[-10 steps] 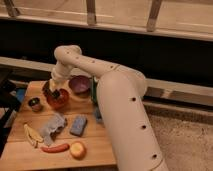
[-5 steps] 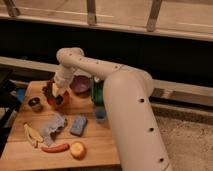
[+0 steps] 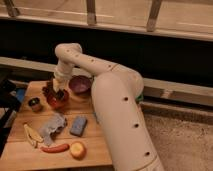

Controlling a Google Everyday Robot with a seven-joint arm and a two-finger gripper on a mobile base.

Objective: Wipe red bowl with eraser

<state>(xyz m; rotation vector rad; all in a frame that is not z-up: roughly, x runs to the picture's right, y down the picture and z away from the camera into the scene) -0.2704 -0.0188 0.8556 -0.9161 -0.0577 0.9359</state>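
Camera view:
- Table: wood top, lower left of frame. The left edge runs diagonally; the right side is hidden behind the white arm.
- Open room: a bare strip below the red bowl, and bare wood along the front edge.
- Red bowl: left-centre of frame, on the table's rear half, between the metal cup to its left and the purple bowl at upper right, close to both.
- Appearance: round, shallow, red-orange; the upper left is covered.
- Gripper: closed, above the bowl's upper-left rim. The eraser cannot be told apart from the dark fingers.
- Cloth and blue block: below the bowl, apart
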